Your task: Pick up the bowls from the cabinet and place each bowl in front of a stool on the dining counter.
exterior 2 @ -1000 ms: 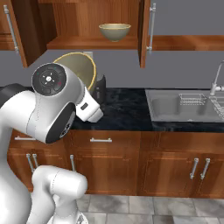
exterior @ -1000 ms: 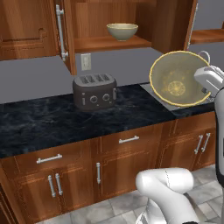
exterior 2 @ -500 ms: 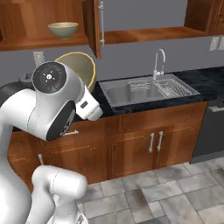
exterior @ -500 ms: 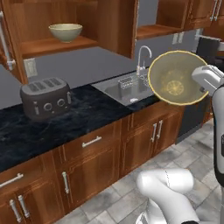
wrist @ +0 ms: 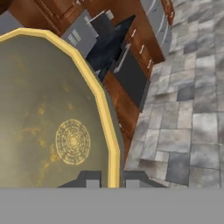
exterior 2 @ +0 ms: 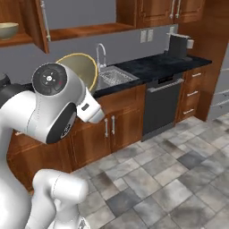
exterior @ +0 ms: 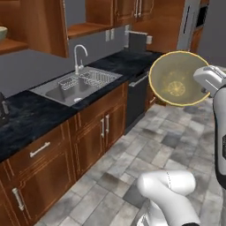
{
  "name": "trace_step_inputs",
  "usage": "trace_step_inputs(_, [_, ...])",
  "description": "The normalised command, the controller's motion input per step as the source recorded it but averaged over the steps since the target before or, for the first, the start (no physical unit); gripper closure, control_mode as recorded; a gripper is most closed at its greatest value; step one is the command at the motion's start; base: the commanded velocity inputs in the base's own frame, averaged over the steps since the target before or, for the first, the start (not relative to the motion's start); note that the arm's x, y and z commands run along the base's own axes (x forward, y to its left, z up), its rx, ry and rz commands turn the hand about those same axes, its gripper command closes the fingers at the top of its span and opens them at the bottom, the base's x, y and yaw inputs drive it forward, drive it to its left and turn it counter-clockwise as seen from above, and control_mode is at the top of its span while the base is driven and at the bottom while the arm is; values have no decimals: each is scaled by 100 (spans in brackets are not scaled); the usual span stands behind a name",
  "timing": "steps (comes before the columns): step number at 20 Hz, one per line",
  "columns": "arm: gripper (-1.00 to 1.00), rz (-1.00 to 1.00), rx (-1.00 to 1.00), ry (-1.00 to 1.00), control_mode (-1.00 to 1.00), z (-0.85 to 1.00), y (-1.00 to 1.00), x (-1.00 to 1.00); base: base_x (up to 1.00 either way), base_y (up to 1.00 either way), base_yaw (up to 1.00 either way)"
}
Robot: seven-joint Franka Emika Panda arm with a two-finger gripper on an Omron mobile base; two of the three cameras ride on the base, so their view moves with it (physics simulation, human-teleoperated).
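While my claw (wrist: 109, 180) pinches the yellow rim between its 2 fingertips, 1 bowl (exterior: 177, 79) hangs tilted on edge, the sink (exterior: 75, 86) far beyond it.

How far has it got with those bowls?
One bowl is out of the cabinet and held in the gripper, jaws astride its rim. The second bowl sits on the shelf. Left: setting both on the dining counter.
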Motion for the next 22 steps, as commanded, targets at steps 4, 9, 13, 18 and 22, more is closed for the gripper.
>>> trace_step_inputs(4, [100, 0, 0, 0, 100, 0, 0, 0, -58, -48, -51])
trace_step_inputs(9, [100, 0, 0, 0, 100, 0, 0, 0, -54, -51, -49])
trace_step_inputs(13, [100, 0, 0, 0, 100, 0, 0, 0, -40, -58, -45])
trace_step_inputs(18, [100, 0, 0, 0, 100, 0, 0, 0, -34, -53, -43])
trace_step_inputs(22, [100, 0, 0, 0, 100, 0, 0, 0, -26, -49, -38])
